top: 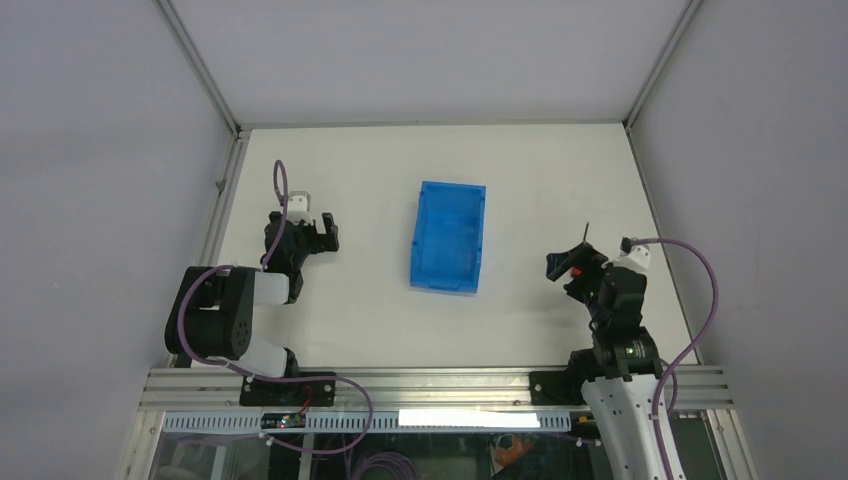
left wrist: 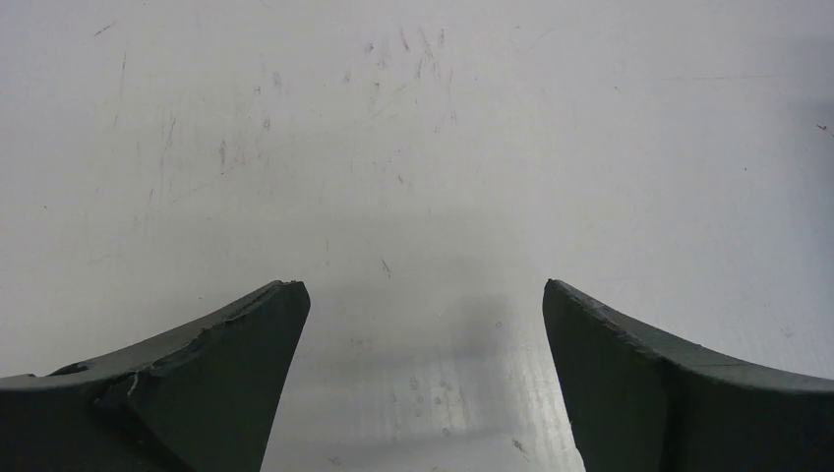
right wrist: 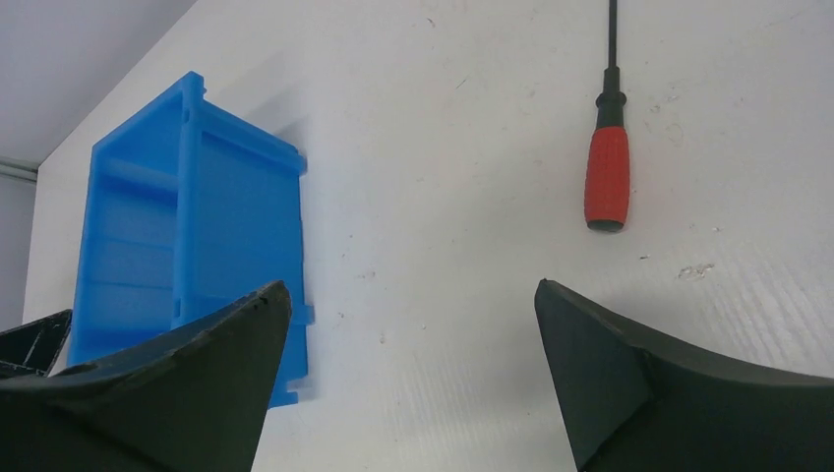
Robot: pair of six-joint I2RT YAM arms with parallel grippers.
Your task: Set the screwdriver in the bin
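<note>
The blue bin (top: 450, 240) sits mid-table, with nothing showing inside it. The screwdriver (right wrist: 607, 177), red handle and thin black shaft, lies flat on the white table right of the bin. In the top view only a bit of the screwdriver's red handle (top: 577, 268) and its shaft tip show past my right gripper (top: 566, 272). In the right wrist view my right gripper (right wrist: 411, 290) stands open above bare table, the handle's end just ahead and to the right, the bin (right wrist: 187, 226) at left. My left gripper (top: 324, 232) stays left of the bin, seen open over bare table in the left wrist view (left wrist: 423, 285).
Grey walls with metal frame posts (top: 205, 70) enclose the table on three sides. An aluminium rail (top: 430, 385) runs along the near edge by the arm bases. Purple cables (top: 705, 290) loop off both wrists.
</note>
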